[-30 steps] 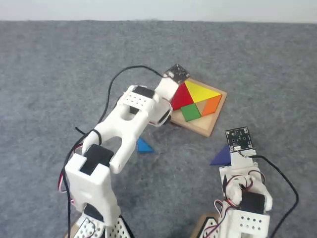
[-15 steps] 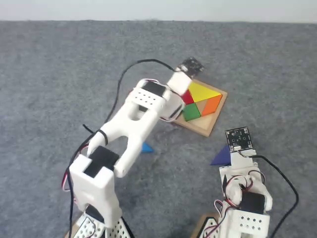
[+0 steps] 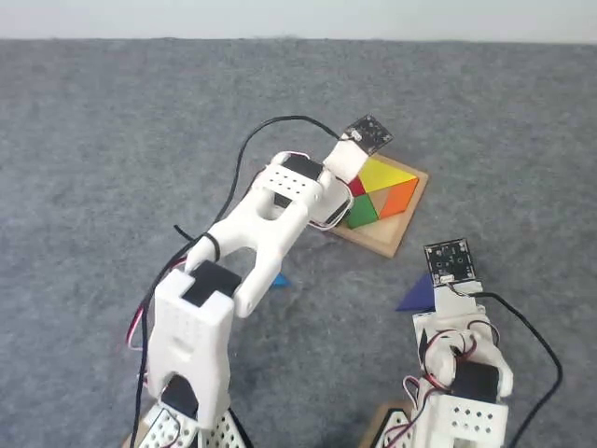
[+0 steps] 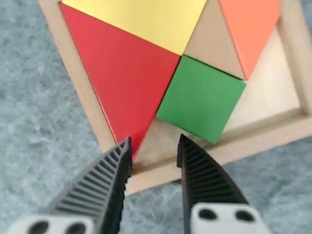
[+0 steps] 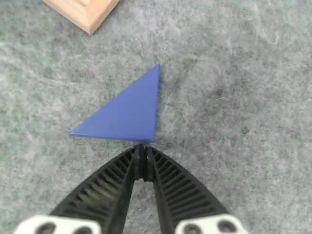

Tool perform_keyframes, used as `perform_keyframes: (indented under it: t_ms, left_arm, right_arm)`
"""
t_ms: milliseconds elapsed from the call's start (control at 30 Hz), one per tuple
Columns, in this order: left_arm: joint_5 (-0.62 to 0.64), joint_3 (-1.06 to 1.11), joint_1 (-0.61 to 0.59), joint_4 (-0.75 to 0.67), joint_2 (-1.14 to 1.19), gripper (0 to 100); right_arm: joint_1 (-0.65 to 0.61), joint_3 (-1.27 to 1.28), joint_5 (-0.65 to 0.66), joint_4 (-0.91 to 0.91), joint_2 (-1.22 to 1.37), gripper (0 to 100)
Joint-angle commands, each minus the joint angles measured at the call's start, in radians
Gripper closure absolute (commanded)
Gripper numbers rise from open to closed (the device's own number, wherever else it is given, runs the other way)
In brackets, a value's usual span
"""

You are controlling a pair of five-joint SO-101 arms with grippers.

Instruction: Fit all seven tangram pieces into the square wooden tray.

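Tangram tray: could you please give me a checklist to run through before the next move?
1. Left claw open and empty over the tray corner: ok.
2. Right claw ready to grasp the dark blue triangle: not ok, it is shut.
3. Red triangle and green square flat in the tray: ok.
4. Room left in the tray: ok, bare wood shows beside the green square.
5. Light blue piece free to pick: cannot tell, the left arm partly covers it.
6. All seven pieces accounted for: ok, I count seven.
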Motion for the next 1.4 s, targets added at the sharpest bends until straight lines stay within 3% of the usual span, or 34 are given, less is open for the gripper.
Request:
perform_keyframes:
  t_ms: [0,400,800,1000,1133,1367]
  left_arm:
    - [-0.002,-0.048,-0.025,-0.006,-0.009,86]
    - [-0.068,0.058,-0.132,0.11,-0.049,88]
    - [-0.086,0.631,-0.114,0.0,-0.509,87]
    - [-0.034,0.677,-0.169,0.098,-0.821,87]
    - [0.005,0.728,-0.242,0.137,-0.895,87]
    - [0.107,0.931,-0.258,0.011,-0.848,87]
  right_arm:
    - [0.012,0.02,-0.002,-0.005,-0.021,99.1]
    - [0.012,0.02,-0.002,-0.005,-0.021,99.1]
    - [0.012,0.02,-0.002,-0.005,-0.021,99.1]
    - [0.012,0.02,-0.002,-0.005,-0.021,99.1]
    - [0.013,0.02,-0.002,-0.005,-0.021,99.1]
    - [0.013,0.02,-0.002,-0.005,-0.021,99.1]
